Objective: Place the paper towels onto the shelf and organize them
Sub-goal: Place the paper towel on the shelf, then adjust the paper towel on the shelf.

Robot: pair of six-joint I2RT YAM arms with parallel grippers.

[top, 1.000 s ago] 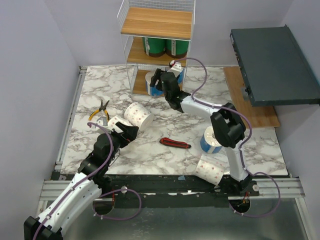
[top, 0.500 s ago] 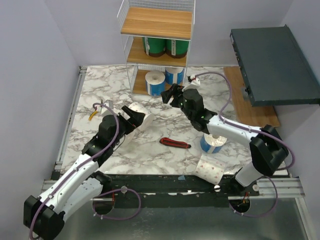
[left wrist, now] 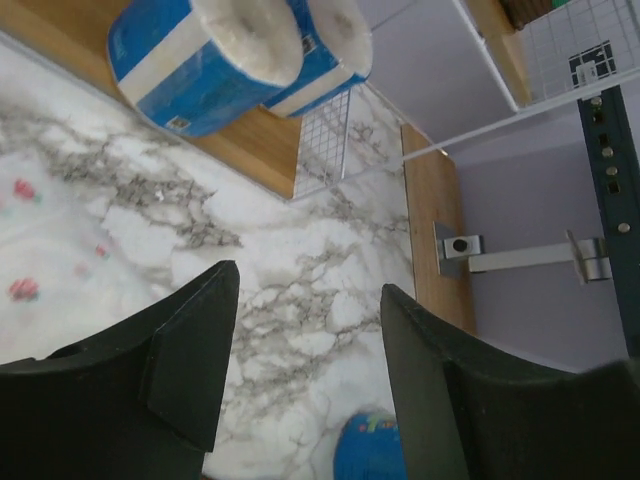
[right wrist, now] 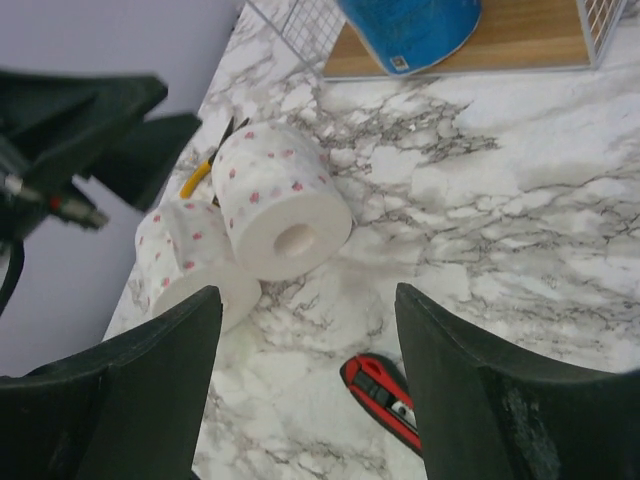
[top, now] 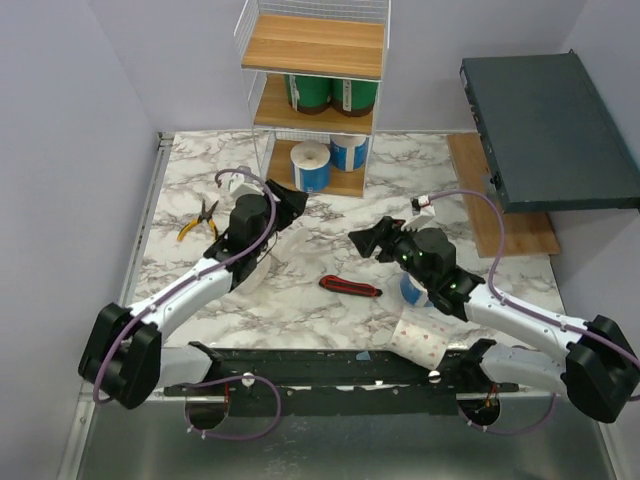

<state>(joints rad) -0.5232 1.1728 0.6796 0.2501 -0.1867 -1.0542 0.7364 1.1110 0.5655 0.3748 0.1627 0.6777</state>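
Right wrist view. Operator: Status?
Technician: 2 dotted paper towels (right wrist: 285,200) lie on the table (right wrist: 520,200), before the shelf (top: 312,45); left pincer (left wrist: 308,290), right pincer (right wrist: 308,295) both wide, empty. Straddle 1 roll squarely, then close.

A robot lab bench, no question: two white-and-black jointed arms, left (top: 190,290) and right (top: 520,320), are bolted to a bare aluminium rail (top: 560,378) at the near edge. Purple cables (top: 470,195) loop off them in the open. Plain lilac partition walls (top: 70,120) box in a marble-patterned tabletop (top: 330,215). At the back stands a tall white wire rack with light-brown wooden tiers (top: 313,45). The left wrist view catches a black-and-white square marker tag (left wrist: 590,62) on wire mesh.
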